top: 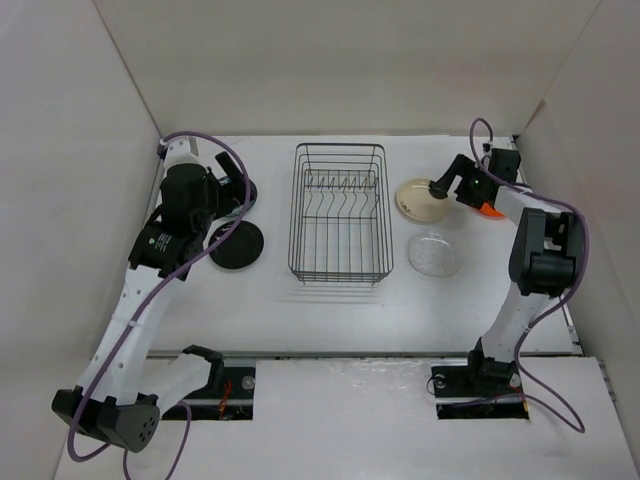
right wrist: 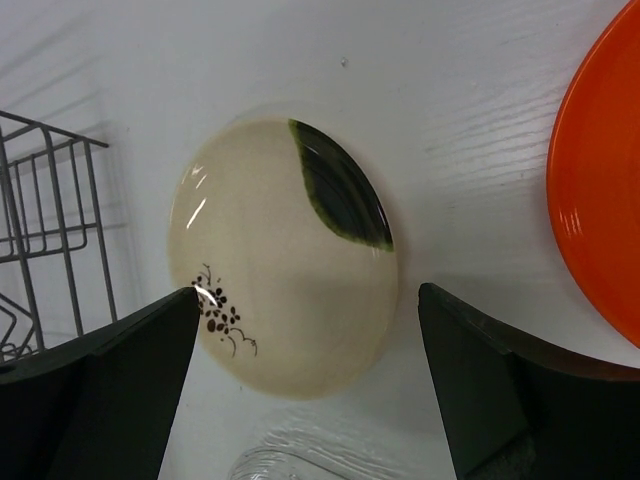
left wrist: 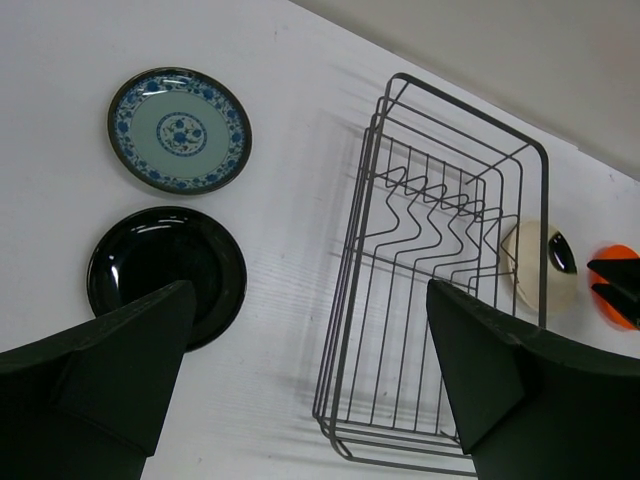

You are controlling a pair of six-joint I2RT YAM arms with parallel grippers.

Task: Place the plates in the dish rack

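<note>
The dish rack (top: pixel 340 215), a black wire basket with upright dividers, stands mid-table and holds no plates. Left of it lie a teal patterned plate (left wrist: pixel 180 130) and a glossy black plate (left wrist: pixel 165 270). My left gripper (left wrist: pixel 308 290) hangs open above the teal plate. Right of the rack lie a cream plate (right wrist: pixel 285 260) with a dark patch, a clear glass plate (top: pixel 435 254) and an orange plate (right wrist: pixel 600 170). My right gripper (right wrist: pixel 310 292) is open, low over the cream plate's near edge, fingers on either side.
White walls close in the table at the back and both sides. The glass plate's rim (right wrist: pixel 300 465) lies just in front of the cream plate. The orange plate sits close to the right wall, partly under the right arm (top: pixel 540 250).
</note>
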